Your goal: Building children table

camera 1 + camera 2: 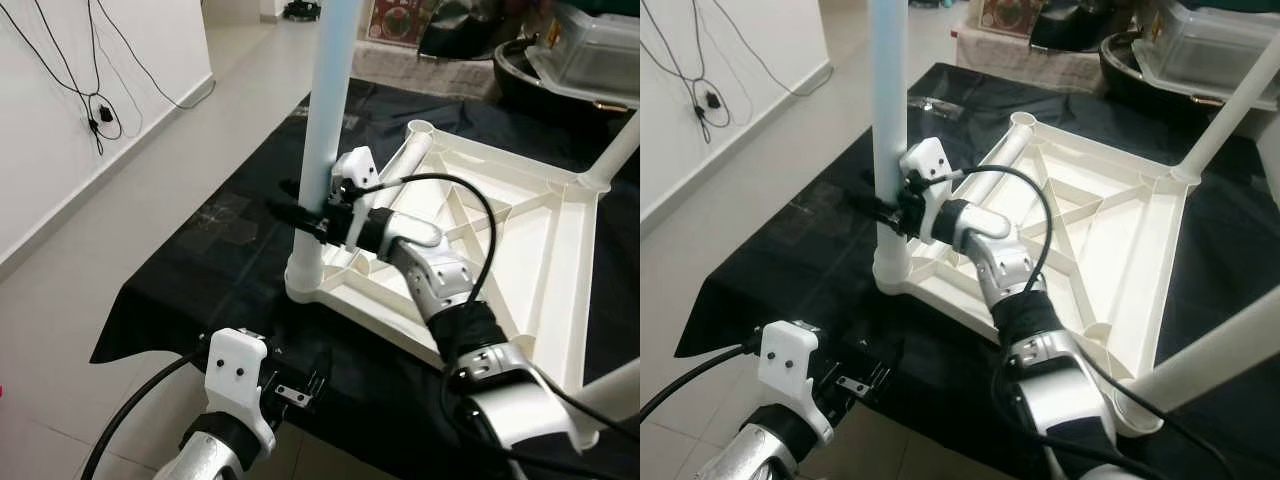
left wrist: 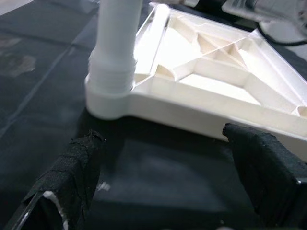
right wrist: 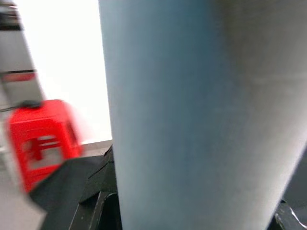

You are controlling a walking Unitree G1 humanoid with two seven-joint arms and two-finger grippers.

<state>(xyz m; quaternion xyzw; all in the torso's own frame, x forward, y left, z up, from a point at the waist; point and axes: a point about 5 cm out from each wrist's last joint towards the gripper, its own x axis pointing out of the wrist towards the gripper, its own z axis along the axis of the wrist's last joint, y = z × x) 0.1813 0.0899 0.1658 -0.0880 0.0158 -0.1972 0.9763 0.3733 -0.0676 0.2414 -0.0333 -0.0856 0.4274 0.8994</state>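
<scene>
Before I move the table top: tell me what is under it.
Under the upturned table top lies a black cloth, spread over a work table. What the cloth hides beneath the table top cannot be seen.

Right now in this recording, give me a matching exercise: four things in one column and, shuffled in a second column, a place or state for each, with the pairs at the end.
Things
1. right gripper
2. left gripper
3. tabletop
4. cable

Places or states
A. lies upside down on the black cloth
B. hangs on the white wall
C. clamped on the upright leg
D. open, low by the cloth's near edge, facing the leg's socket

Pairs: 1-C, 2-D, 3-A, 4-B
</scene>
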